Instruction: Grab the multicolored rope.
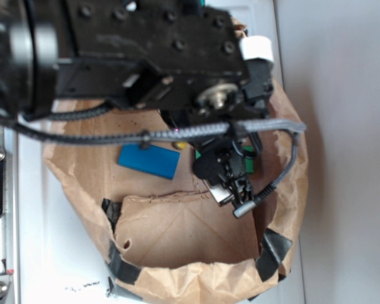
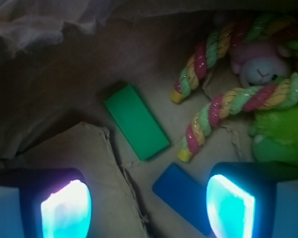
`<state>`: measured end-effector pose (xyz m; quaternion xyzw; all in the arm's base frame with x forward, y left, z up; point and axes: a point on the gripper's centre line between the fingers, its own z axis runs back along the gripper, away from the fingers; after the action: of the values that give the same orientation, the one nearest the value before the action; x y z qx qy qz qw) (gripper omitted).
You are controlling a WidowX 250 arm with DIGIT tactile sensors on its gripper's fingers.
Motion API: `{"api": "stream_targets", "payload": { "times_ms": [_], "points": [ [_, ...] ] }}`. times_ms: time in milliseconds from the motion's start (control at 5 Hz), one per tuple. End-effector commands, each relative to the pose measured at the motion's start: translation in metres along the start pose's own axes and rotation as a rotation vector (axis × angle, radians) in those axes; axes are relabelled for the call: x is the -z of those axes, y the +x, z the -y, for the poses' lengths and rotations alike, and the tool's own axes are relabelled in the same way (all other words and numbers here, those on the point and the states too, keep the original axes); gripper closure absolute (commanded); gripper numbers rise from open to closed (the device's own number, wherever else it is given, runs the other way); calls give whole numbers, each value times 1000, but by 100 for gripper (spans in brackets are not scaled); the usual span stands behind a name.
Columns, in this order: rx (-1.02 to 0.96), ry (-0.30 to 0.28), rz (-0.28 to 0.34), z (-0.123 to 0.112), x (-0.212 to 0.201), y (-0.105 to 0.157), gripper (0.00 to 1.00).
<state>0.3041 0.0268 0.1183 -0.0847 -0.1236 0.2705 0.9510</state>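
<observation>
A: Multicolored rope (image 2: 223, 96), wrist view: where is it relative to the jaws?

B: Ahead of the gripper (image 2: 148, 206), toward the right finger's side. Bent in a U; both yellow-tipped ends point back at the jaws. Nearer end lies just ahead of the right finger (image 2: 231, 208), not touching it.

A: Jaw state?

B: Spread wide, nothing between the pads. A blue block (image 2: 181, 196) lies in the gap, close to the right finger; a green block (image 2: 136, 121) sits ahead of the gap, tilted.

A: Neighbours of the rope?

B: Pink plush animal (image 2: 260, 62) nested inside the U, touching it. Fuzzy lime-green plush toy (image 2: 280, 134) just short of the nearer strand, ahead of the right finger.

A: Exterior view?

B: Gripper (image 1: 225, 183) reaches down into a brown paper bag (image 1: 177, 278), lined with black tape at the rim. Blue block (image 1: 149, 162) lies well to one side of the fingers. Rope hidden under the arm. Jaw spacing: cannot tell from this view.
</observation>
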Motion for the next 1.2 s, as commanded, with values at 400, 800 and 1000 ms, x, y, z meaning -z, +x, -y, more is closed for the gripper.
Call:
{"api": "stream_targets", "payload": {
  "times_ms": [400,800,1000],
  "points": [
    [-499,246,124,-14,-9,18,0],
    [-499,246,124,-14,-9,18,0],
    [-499,246,124,-14,-9,18,0]
  ]
}}
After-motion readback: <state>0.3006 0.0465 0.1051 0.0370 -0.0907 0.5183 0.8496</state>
